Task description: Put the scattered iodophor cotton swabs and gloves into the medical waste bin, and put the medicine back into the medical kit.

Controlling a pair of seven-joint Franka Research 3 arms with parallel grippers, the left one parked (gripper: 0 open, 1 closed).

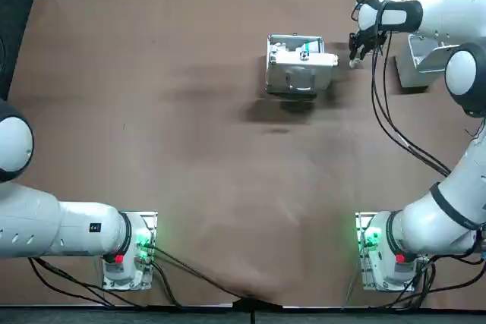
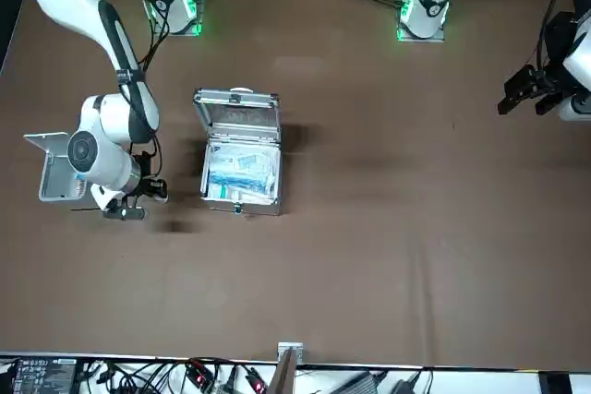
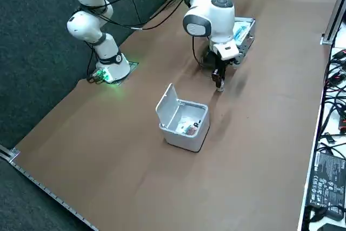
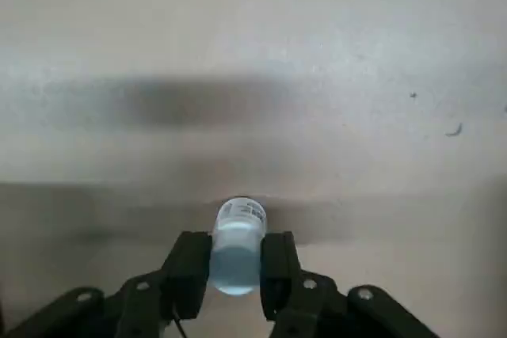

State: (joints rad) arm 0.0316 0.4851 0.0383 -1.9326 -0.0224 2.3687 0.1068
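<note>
Nearest, in the wrist view: right hand (image 4: 234,263) closed narrow on a small medicine bottle (image 4: 240,227), 2 fingers (image 4: 190,263) pinching its round body, one end poking out past the tips. Held clear of the brown counter (image 1: 190,187), toward the far edge, right of centre. Just beside the hand, toward the counter's middle: the open medical kit (image 2: 236,119), lid standing upright, tray packed with pale packets. Farther off, toward the far right corner: the medical waste bin (image 3: 181,137), lid flipped up, a few scraps inside.

Likely trouble, judged from this:
- Slipping or swivelling of the smooth cylinder in so small a pinch, especially on a quick turn toward the kit.
- Clipping the kit's wall or raised lid on the way in, knocking the case askew or tipping the lid shut.
- Letting go too high over the crowded tray, with a bounce out and a roll across the counter.
- Drifting the wrong way, with the open bin also near.
</note>
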